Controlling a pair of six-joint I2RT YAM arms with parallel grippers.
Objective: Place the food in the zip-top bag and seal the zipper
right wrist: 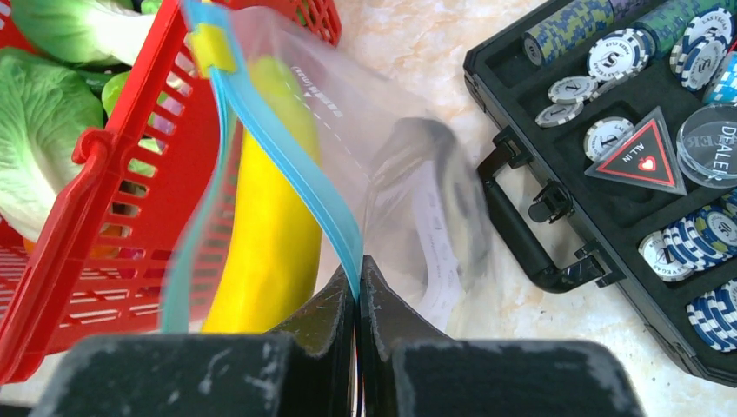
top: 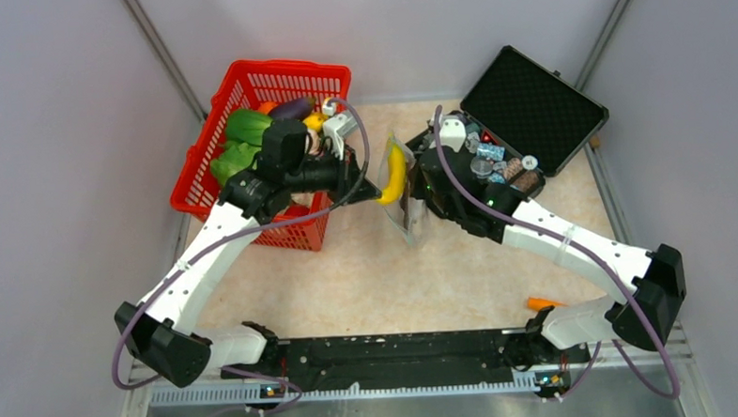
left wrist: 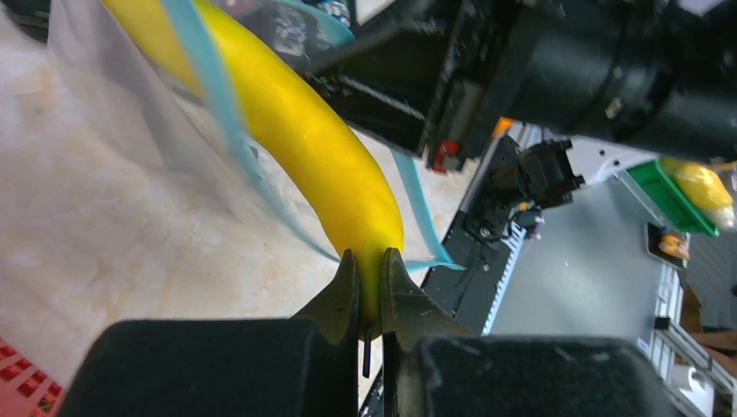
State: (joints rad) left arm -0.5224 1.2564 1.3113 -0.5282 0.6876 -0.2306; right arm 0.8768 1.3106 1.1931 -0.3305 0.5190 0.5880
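Gripping the near end of the yellow banana (left wrist: 322, 148), my left gripper (left wrist: 371, 259) is clenched on it, the fruit running away ahead of the jaws and passing between the two light-blue lips of the zipper (right wrist: 295, 165). My right gripper (right wrist: 358, 271) is pinched tight on that strip at one side of the mouth, holding the zip-top bag (right wrist: 382, 95) up off the surface with the mouth apart. Assessment: the first item is partway in and not yet released; I see nothing else inside the bag. Outstanding: more food, the leafy greens (right wrist: 39, 130) and the eggplant (top: 292, 107) among it, lies in the red basket (right wrist: 104, 217) just left of my right gripper, and the zipper is unsealed. Right of that gripper sits an open black case (right wrist: 608, 226) of poker chips, no part of the job. Surface: pale marbled tabletop (top: 349, 275). Room: plain grey walls close in on three sides.
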